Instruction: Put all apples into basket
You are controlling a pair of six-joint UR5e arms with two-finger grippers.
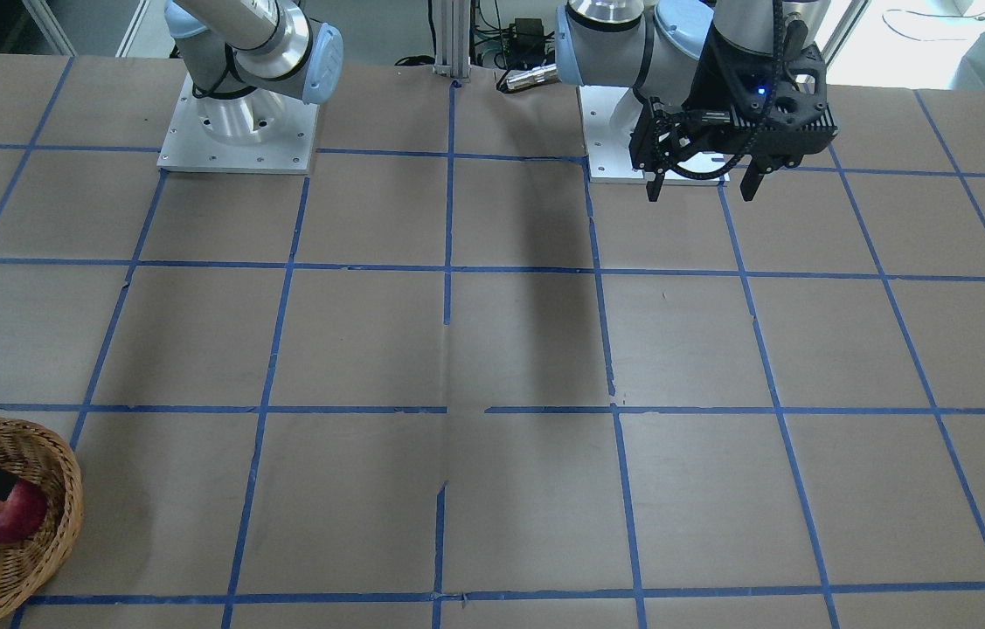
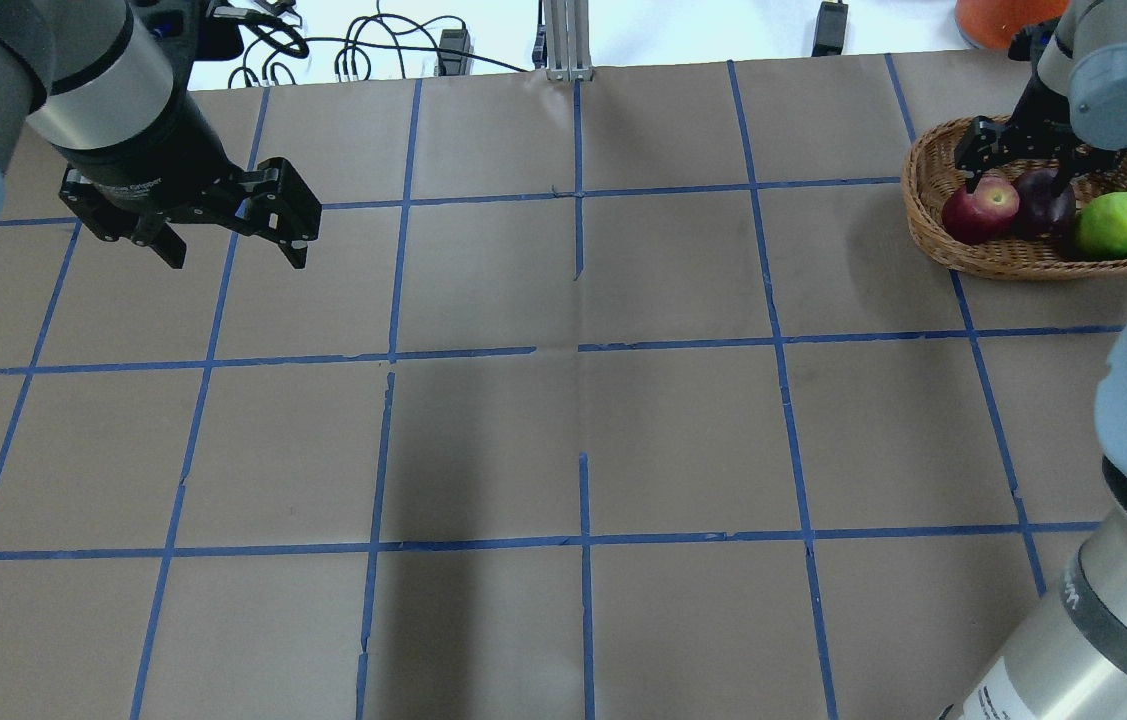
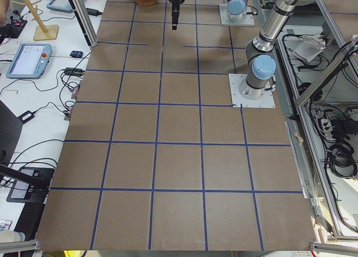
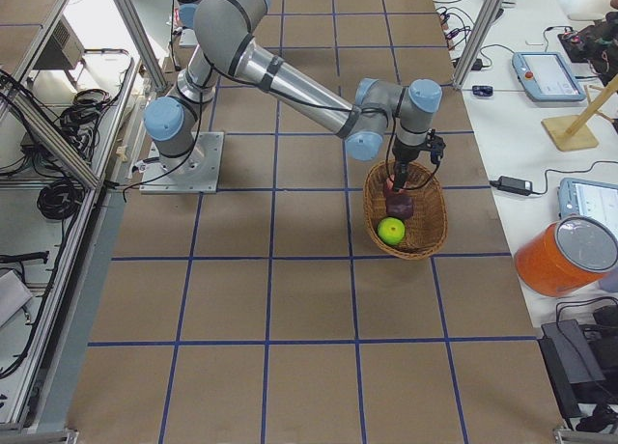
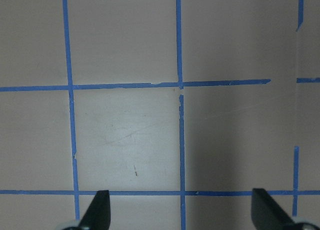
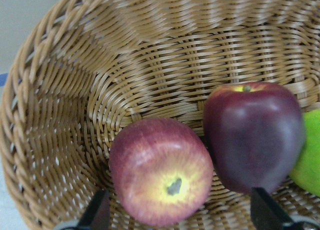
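Observation:
The wicker basket (image 2: 1023, 268) sits at the table's far right corner and holds all three apples: the red one (image 2: 978, 210), the maroon one (image 2: 1043, 200) and the lime green one (image 2: 1115, 224). My right gripper (image 2: 1018, 182) is open and empty, just above the red and maroon apples. In the right wrist view, its fingertips frame the red apple (image 6: 160, 177) and the maroon apple (image 6: 255, 135) against the basket wall (image 6: 150, 55). The green apple (image 6: 310, 155) shows at that view's edge. My left gripper (image 2: 235, 252) is open and empty, high above bare table at the far left.
Brown paper with a blue tape grid (image 2: 578, 345) covers the table. An aluminium post (image 2: 563, 40) and cables stand at the far edge. An orange container (image 4: 570, 256) and tablets lie on the side bench beyond the basket. The arm bases (image 1: 239, 131) are bolted at the robot's side.

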